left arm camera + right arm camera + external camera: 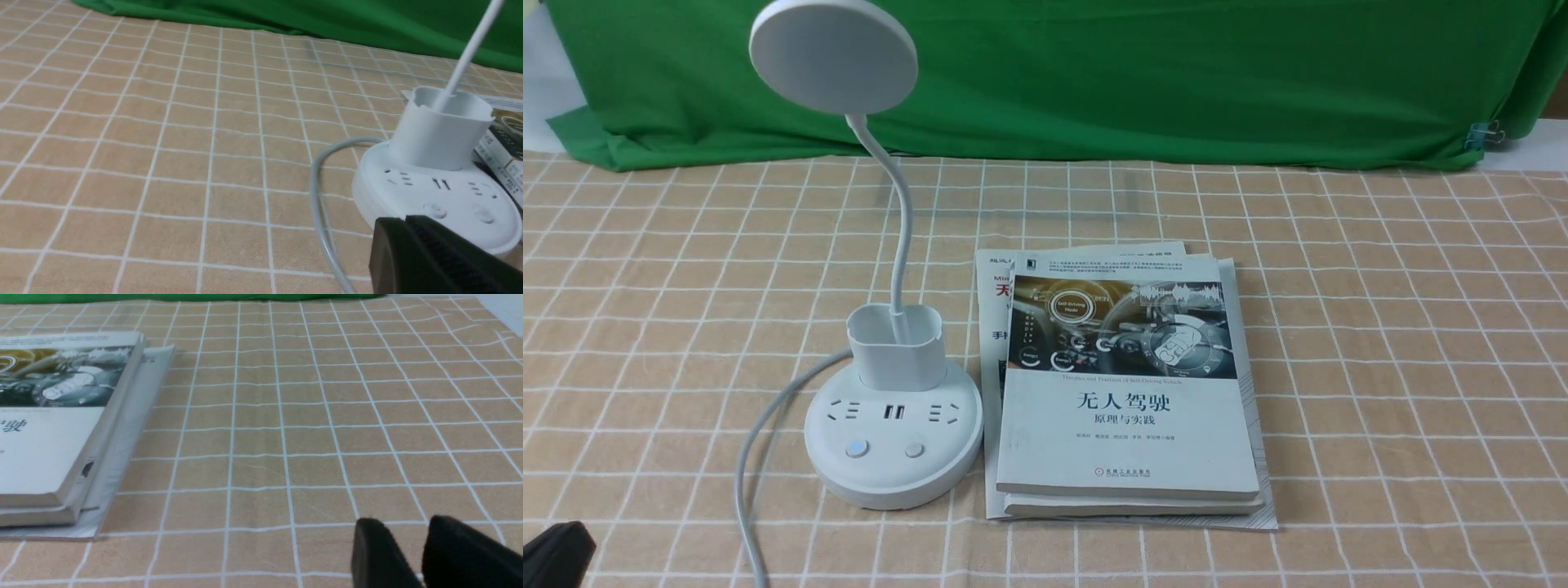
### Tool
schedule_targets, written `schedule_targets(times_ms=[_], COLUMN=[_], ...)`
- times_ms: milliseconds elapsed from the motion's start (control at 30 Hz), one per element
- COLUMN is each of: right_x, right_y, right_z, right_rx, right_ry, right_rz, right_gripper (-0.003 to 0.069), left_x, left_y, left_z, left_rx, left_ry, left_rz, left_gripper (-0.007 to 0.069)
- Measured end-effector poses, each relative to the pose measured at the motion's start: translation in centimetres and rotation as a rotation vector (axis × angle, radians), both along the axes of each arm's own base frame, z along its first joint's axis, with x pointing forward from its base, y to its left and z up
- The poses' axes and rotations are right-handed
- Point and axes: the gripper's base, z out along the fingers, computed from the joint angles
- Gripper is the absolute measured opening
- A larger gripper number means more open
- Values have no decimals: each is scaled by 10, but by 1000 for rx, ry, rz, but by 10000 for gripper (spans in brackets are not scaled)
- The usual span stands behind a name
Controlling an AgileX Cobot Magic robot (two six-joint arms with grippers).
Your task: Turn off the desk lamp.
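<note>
– On the counter's left side, just beside the books (1127, 392), stands the desk lamp (894, 441). Which button?
– I judge the lit button (856, 448). Its unlit twin (915, 449) sits close by, so press straight down with one tip only.
– Who presses?
– The left gripper (406, 228), low and near the base; its jaws are together. The right gripper (408, 524) rests well off past the books, jaws slightly apart.
– Obstacles?
– The cable (315, 192) curls along the approach, and the cup holder (897, 347) crowds the sockets behind.
</note>
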Motion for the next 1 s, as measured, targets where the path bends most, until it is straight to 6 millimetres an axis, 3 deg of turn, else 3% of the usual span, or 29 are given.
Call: schedule_targets(times_ms=[1000], right_x=[0], right_y=[0], right_z=[0], right_rx=[0], right_ry=[0], right_rz=[0], right_gripper=[243], left_x=[-4], left_y=[-1], left_z=[-6], left_rx=[-17], left_ry=[41], left_rz=[-10], left_gripper=[-2])
